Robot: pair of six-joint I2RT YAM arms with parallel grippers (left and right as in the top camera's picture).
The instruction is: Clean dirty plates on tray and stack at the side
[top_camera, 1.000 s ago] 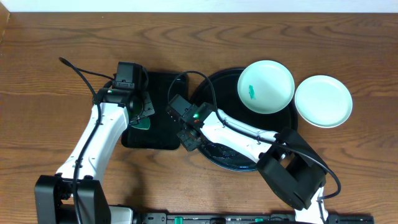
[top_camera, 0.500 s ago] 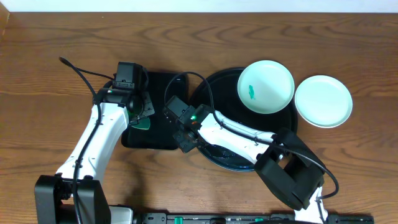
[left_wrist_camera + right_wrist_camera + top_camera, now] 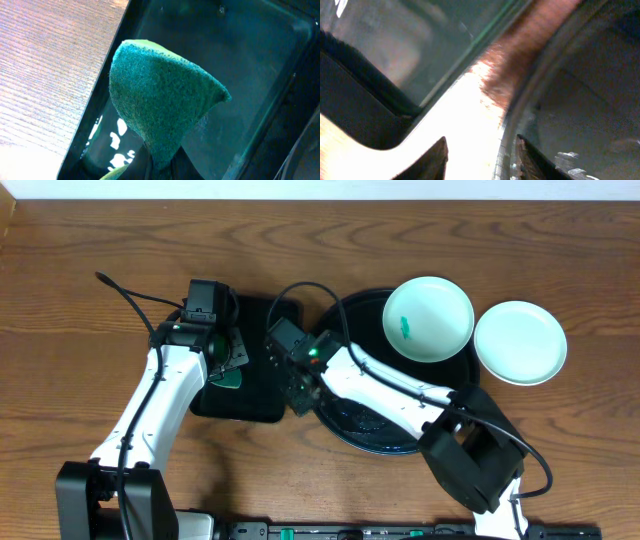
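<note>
Left wrist view: the left gripper (image 3: 228, 366) is closed on a green sponge (image 3: 160, 105), which juts out from it over the small tray (image 3: 250, 70) beneath. In the right wrist view the right gripper (image 3: 480, 155) is spread and clamps nothing, over the strip of table (image 3: 470, 115) between the small tray and the round tray (image 3: 507, 142), whose rim lies close by one finger. Overhead, a smeared plate (image 3: 428, 320) sits on the round tray's side farthest from that gripper, and a clean plate (image 3: 520, 342) lies on the table just beyond.
</note>
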